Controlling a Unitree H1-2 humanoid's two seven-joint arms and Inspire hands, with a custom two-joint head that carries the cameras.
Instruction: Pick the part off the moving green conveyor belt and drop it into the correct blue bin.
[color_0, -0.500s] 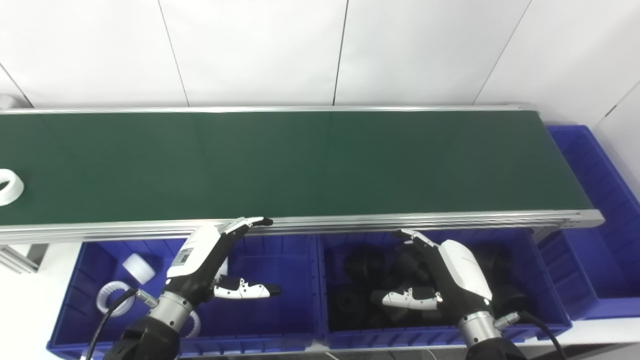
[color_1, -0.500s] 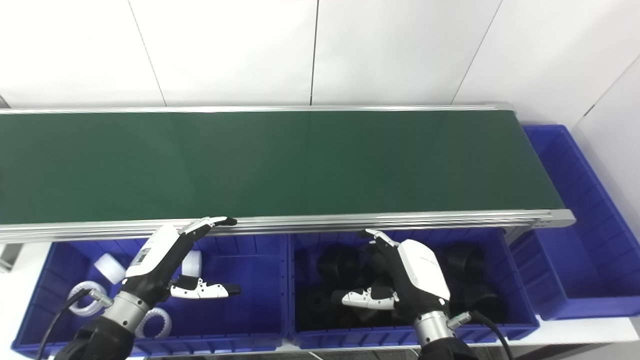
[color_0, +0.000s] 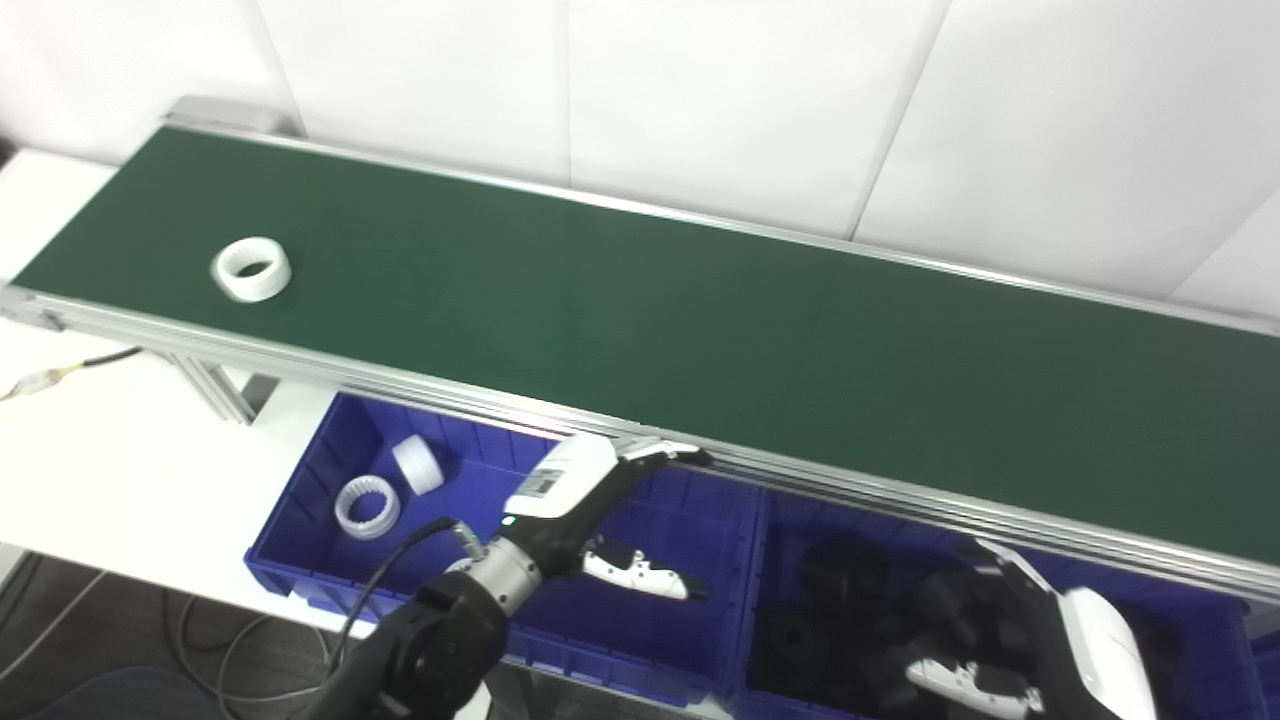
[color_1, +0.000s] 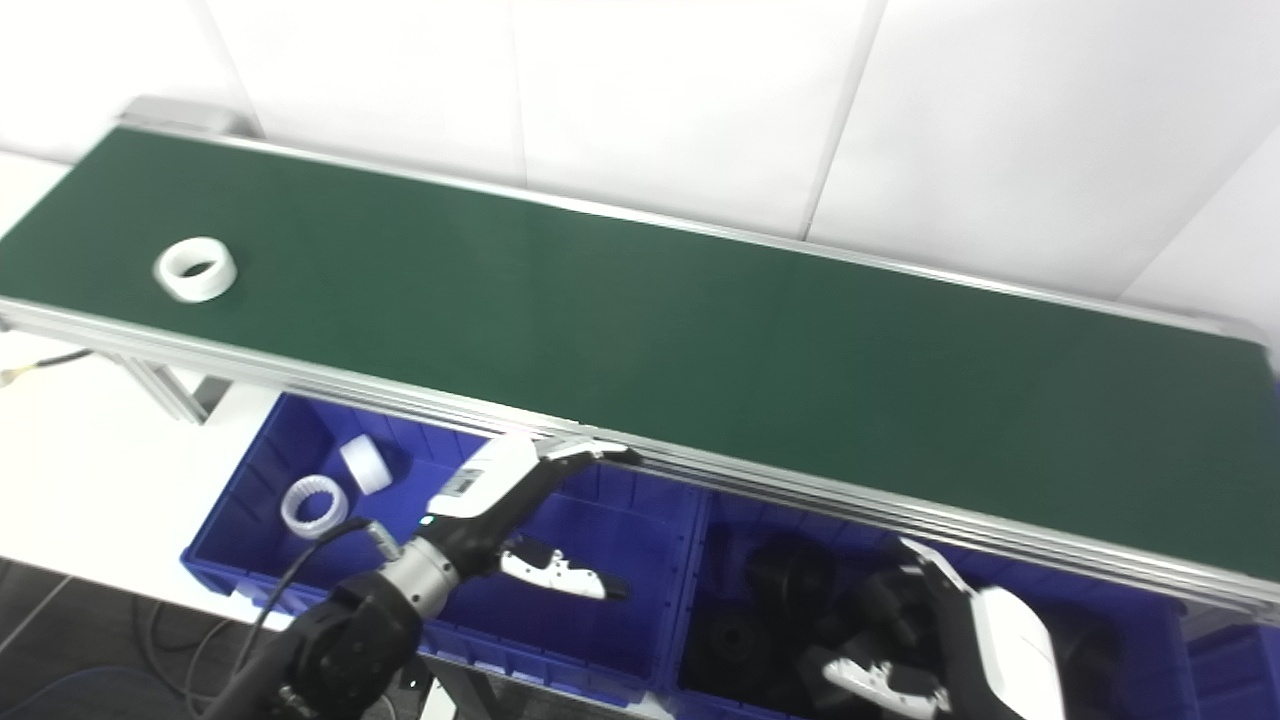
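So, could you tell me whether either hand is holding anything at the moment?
Nothing is held. The left hand and right hand are open over the blue bins; the white ring lies untouched on the belt.

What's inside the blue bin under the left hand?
The blue bin holds a toothed white ring and a white cap-like part. The left hand and its arm cover part of the floor.

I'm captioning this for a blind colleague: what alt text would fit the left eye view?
A white ring lies on the far left of a long green conveyor belt. Below its near edge, the robot's open left hand hovers over a blue bin holding white parts, while the open right hand hovers over a bin of black parts.
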